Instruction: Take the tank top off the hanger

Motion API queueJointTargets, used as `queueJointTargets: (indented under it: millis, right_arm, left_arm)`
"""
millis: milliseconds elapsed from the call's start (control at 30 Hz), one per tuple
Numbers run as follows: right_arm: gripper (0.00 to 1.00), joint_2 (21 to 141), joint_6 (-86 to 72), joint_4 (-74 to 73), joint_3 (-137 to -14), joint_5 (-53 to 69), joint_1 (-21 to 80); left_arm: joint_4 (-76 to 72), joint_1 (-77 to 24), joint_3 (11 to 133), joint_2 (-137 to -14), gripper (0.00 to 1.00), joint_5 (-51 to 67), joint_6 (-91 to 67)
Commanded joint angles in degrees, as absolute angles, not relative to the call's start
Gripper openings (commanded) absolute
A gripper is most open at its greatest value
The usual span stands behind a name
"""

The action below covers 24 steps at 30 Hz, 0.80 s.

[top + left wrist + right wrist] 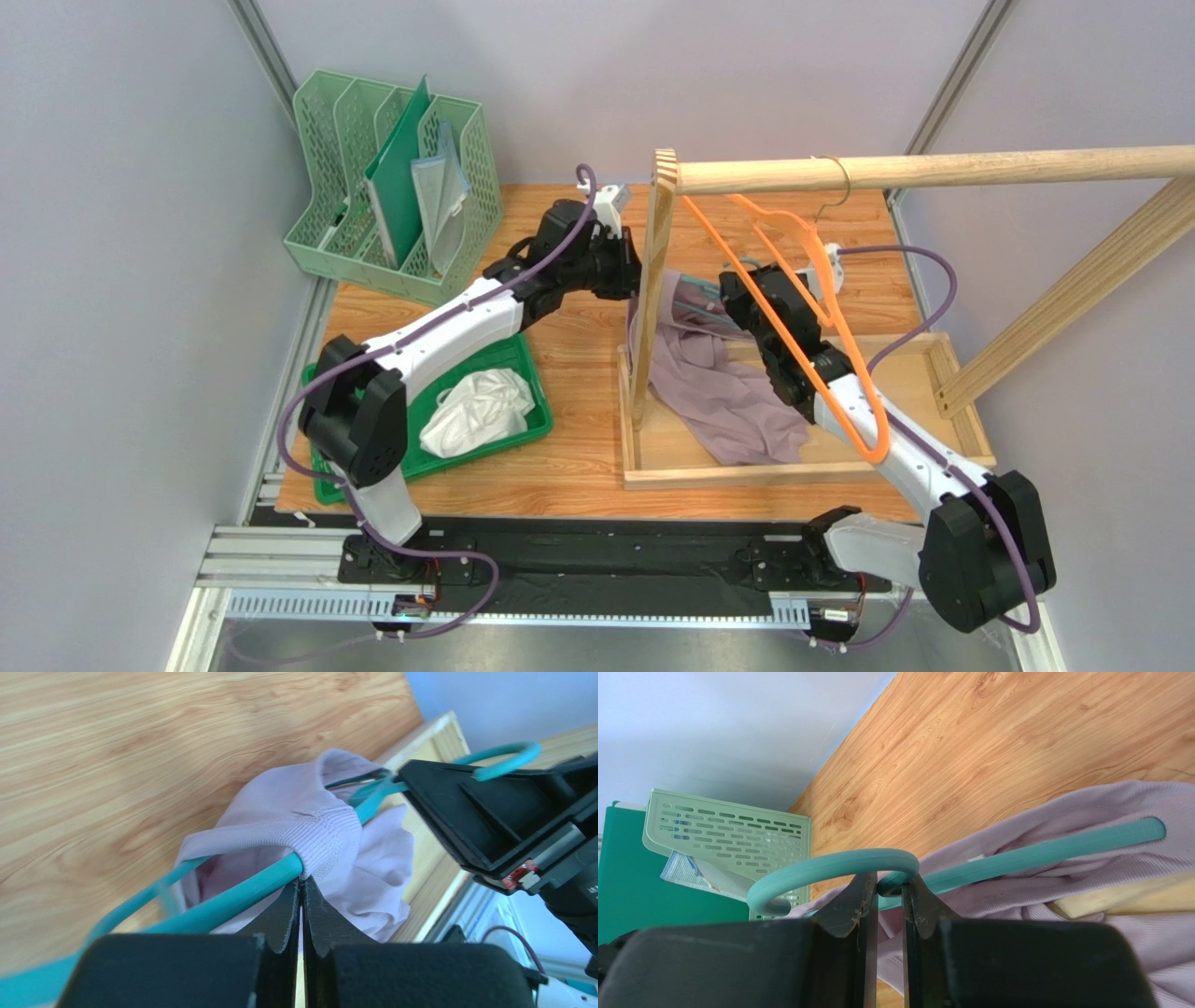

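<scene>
The lilac tank top [723,385] hangs off a teal hanger [231,897] and droops onto the wooden rack's base. My left gripper [302,879] is shut on the ribbed strap [319,836] where it wraps the hanger's arm. My right gripper [890,885] is shut on the hanger's neck, just under its hook [829,868]. In the top view the left gripper [627,266] and the right gripper [730,297] sit close together beside the rack's upright post. The tank top also shows in the right wrist view [1088,808].
An orange hanger [814,322] hangs on the wooden rail [926,168] over my right arm. The rack's base frame [730,473] lies under the cloth. A green file organiser [400,182] stands at the back left. A green tray [526,427] holding white cloth sits at the left.
</scene>
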<state>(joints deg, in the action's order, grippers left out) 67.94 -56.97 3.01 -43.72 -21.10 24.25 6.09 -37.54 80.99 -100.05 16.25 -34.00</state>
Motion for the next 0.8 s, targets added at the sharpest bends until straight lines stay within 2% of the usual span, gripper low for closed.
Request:
queueJointTargets:
  millis: [0, 300, 500, 767]
  right_arm:
    - [0.0, 62.5, -54.85, 0.36, -42.02, -22.32, 24.7]
    - [0.0, 55.2, -54.23, -0.79, -36.39, -21.01, 24.08]
    - [0.0, 54.75, -56.07, -0.44, -36.3, -18.12, 19.52]
    - [0.0, 55.9, -61.16, -1.4, -38.05, -17.93, 18.37]
  left_arm:
    - [10.62, -36.65, 80.86, -90.98, 0.0, 4.23, -33.49]
    - [14.67, -33.76, 75.15, -84.73, 0.0, -2.28, -31.82]
    - [11.26, -33.22, 67.0, -80.0, 0.0, -0.62, -30.06]
    - [4.4, -33.22, 57.94, -74.63, 0.0, 7.12, -32.17]
